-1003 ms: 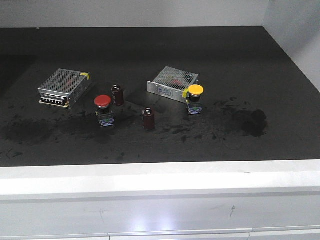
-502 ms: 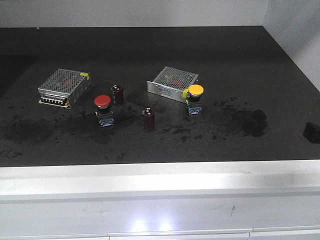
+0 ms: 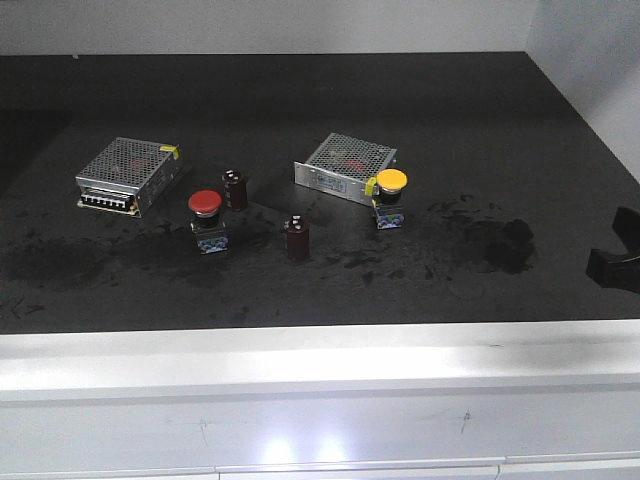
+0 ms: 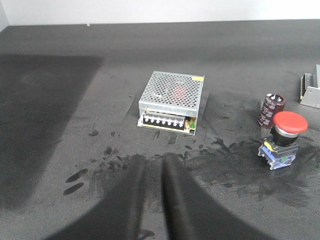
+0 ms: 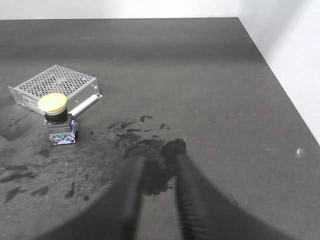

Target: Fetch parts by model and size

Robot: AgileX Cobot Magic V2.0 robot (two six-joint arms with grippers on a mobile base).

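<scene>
Black tabletop (image 3: 300, 90), scuffed and smudged across its near half. The red-capped switch (image 3: 205, 215) stands upright left of centre. One brown capacitor (image 3: 236, 190) sits just behind it and a second capacitor (image 3: 297, 238) off to its right. The yellow-capped switch (image 3: 390, 195) stands upright right of centre, close against the front corner of a perforated metal box (image 3: 345, 168). A second metal box (image 3: 128, 175) lies further left. Both switches untouched.

Right gripper (image 3: 612, 248) shows at the right edge of the front view, high over the tabletop and well apart from the yellow cap. Its wrist view shows the fingers (image 5: 192, 200) spread with nothing between them; the yellow-capped switch lies up and to the left. Left gripper (image 4: 153, 157): fingers parted, empty, pointed at the left box rather than at the red cap off to the right.

Judged step: opening approach, no pick made. Next, the left arm should move in by the left box while the right arm stays put.
</scene>
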